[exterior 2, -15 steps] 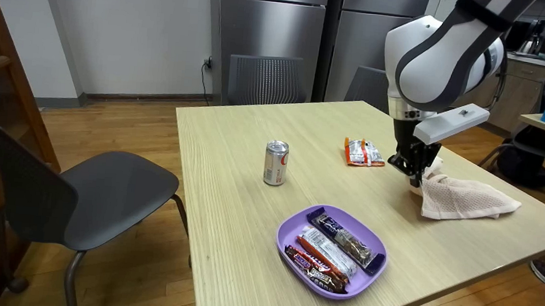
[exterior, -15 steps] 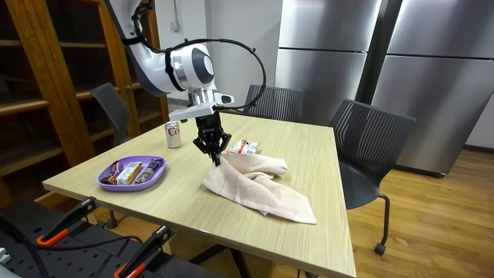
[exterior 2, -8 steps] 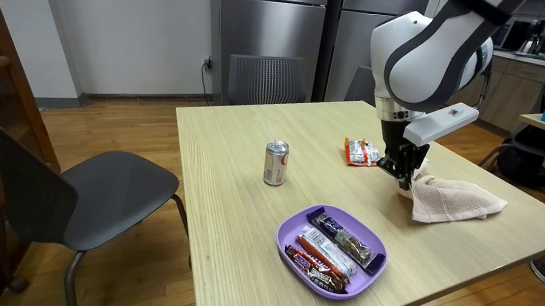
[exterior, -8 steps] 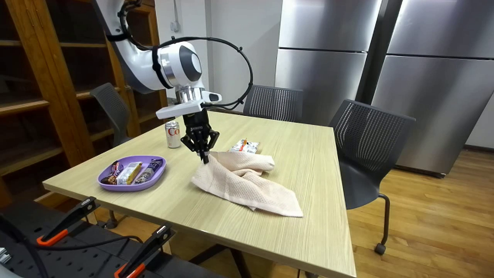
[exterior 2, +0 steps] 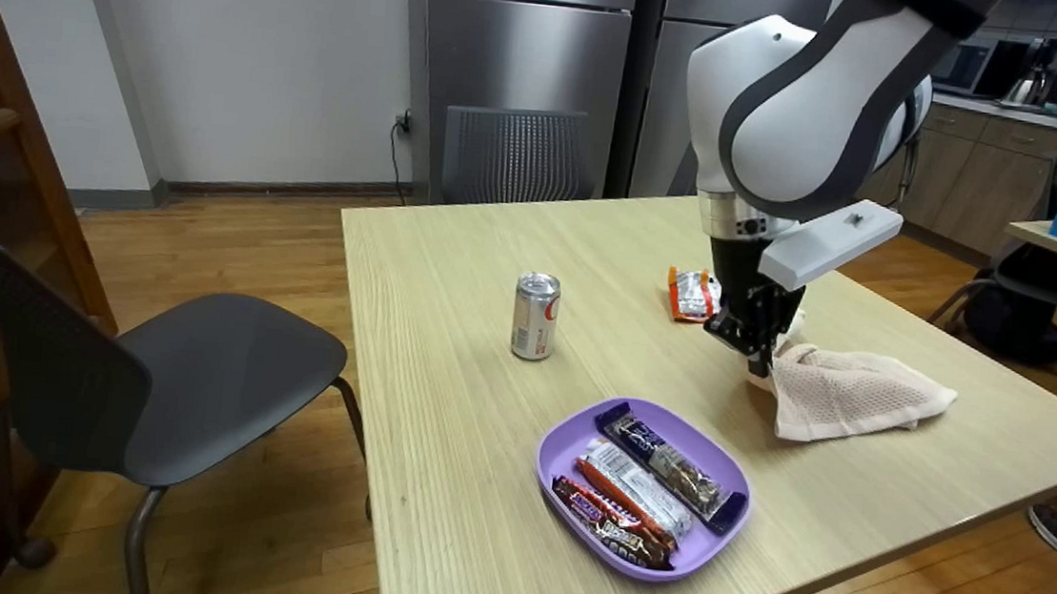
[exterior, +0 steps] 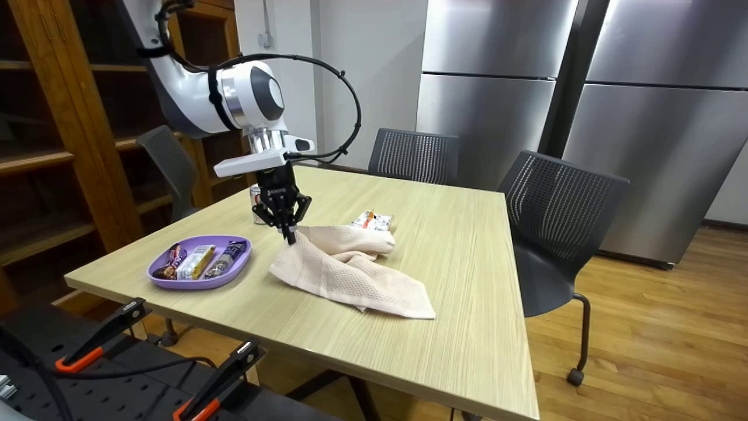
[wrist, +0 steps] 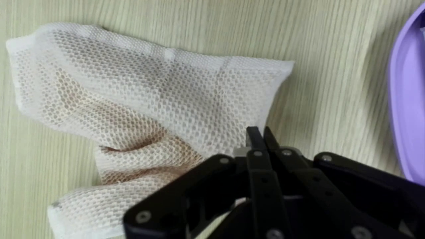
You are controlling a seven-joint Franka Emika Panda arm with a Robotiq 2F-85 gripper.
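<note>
A pale pink waffle-weave cloth (exterior: 350,280) lies crumpled on the wooden table, also visible in the wrist view as a folded cloth (wrist: 186,89). My gripper (exterior: 290,237) is shut on one edge of it, which is raised slightly off the tabletop while the rest trails away. In the wrist view the gripper's fingertips (wrist: 254,132) come together with the cloth's edge running in between them. Just beyond, on the far side from the cloth, is a purple tray (wrist: 406,109). The pinched bit of fabric itself is hidden by the fingers.
Three wrapped bars, one of them dark (exterior 2: 671,467), rest in the purple tray (exterior 2: 708,542). A silver soda can (exterior 2: 535,322) stands upright, partly behind the gripper in an exterior view. A snack bag (exterior 2: 691,297) lies behind the cloth. Chairs (exterior: 561,234) surround the table.
My gripper has moved steadily across the table toward the purple tray's side, dragging the cloth along. Tray, can and snack bag have stayed in place; the gripper has remained shut.
</note>
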